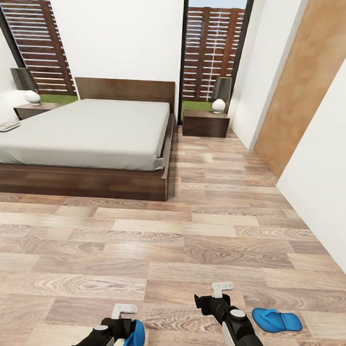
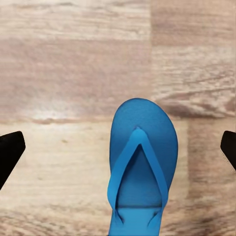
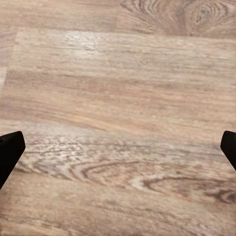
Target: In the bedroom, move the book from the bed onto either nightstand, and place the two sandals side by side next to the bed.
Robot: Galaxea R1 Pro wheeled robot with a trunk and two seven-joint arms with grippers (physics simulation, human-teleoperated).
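Note:
The bed (image 1: 94,132) stands at the back left of the bedroom, and the book (image 1: 5,126) lies on its far left edge. A dark nightstand (image 1: 205,124) sits to the right of the headboard and another nightstand (image 1: 32,110) to its left. One blue sandal (image 1: 276,319) lies on the floor right of my right gripper (image 1: 215,295), which hangs open over bare planks. The other sandal (image 2: 140,167) lies flat on the floor under my left gripper (image 1: 118,324), between its wide-open fingertips (image 2: 10,150); it peeks out beside that gripper as a blue sandal edge (image 1: 135,337).
Each nightstand carries a lamp (image 1: 220,97). A white wall (image 1: 324,164) and a tall wooden panel (image 1: 303,83) close off the right side. Wood plank floor (image 1: 140,242) stretches between me and the bed's foot. Dark-framed windows (image 1: 211,49) stand behind.

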